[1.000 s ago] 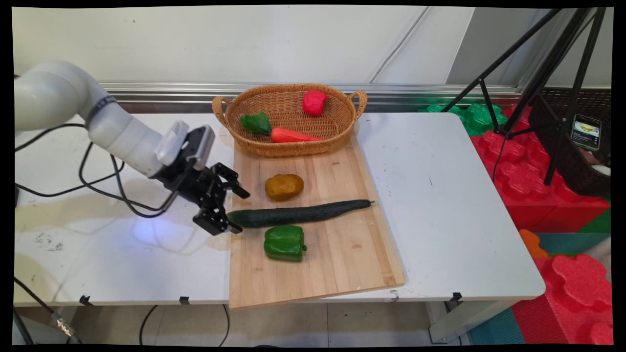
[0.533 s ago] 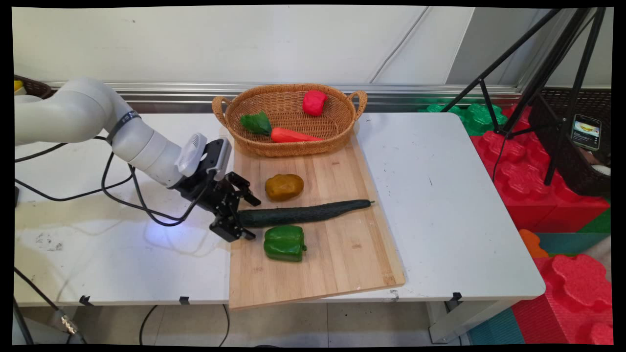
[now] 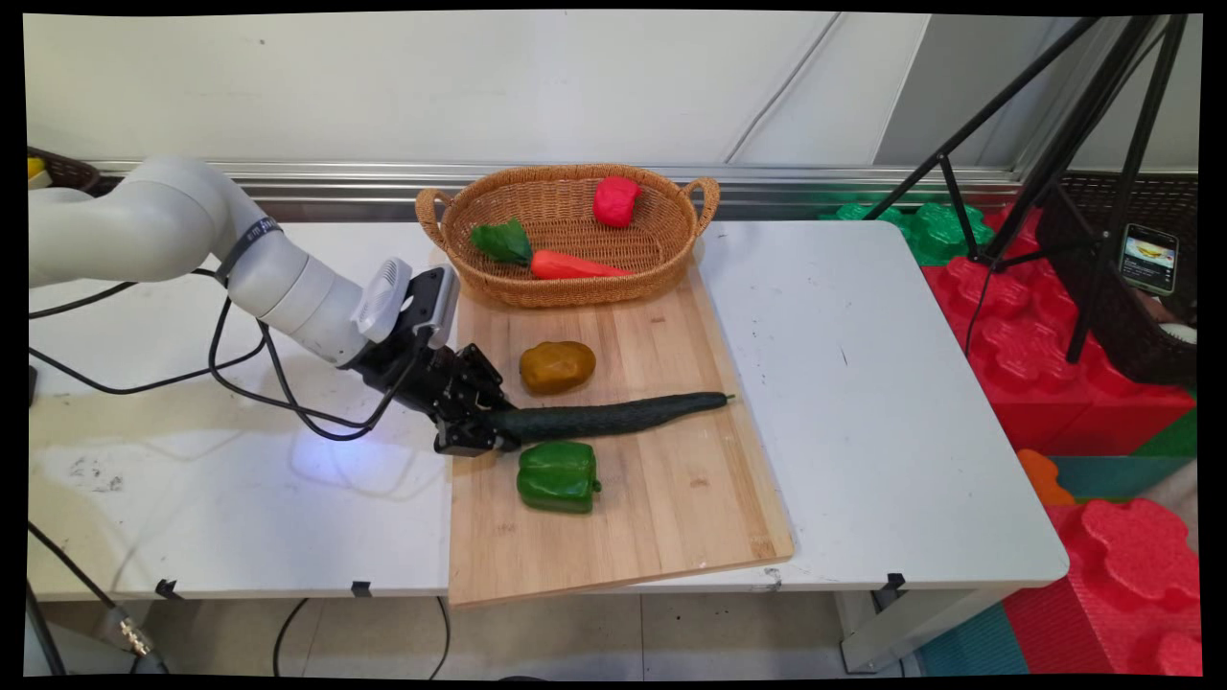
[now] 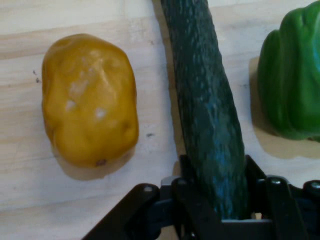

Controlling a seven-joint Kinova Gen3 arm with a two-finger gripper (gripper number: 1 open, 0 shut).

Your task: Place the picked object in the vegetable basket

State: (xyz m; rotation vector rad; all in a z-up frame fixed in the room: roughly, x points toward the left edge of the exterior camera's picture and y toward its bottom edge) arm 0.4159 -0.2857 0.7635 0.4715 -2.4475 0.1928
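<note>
A long dark green cucumber point(image 3: 613, 417) point(image 4: 205, 100) lies across the wooden cutting board point(image 3: 661, 498). My gripper point(image 3: 491, 425) point(image 4: 215, 200) is shut on the cucumber's left end, low over the board's left edge. A yellow-brown potato point(image 3: 557, 366) point(image 4: 90, 100) sits just behind the cucumber, and a green bell pepper point(image 3: 558, 476) point(image 4: 292, 75) lies just in front of it. In the hand view the cucumber runs up between the potato on the left and the pepper on the right.
A wicker basket point(image 3: 671, 249) stands at the board's far end, holding a carrot point(image 3: 566, 264) and a red pepper point(image 3: 615, 201). Black cables point(image 3: 240, 374) hang from the arm over the table's left side. A tripod point(image 3: 1054, 144) and foam blocks point(image 3: 1035, 335) stand off the right edge.
The gripper moved right onto the cucumber's left end and went from open to shut around it. The cucumber's left end has shifted slightly.
</note>
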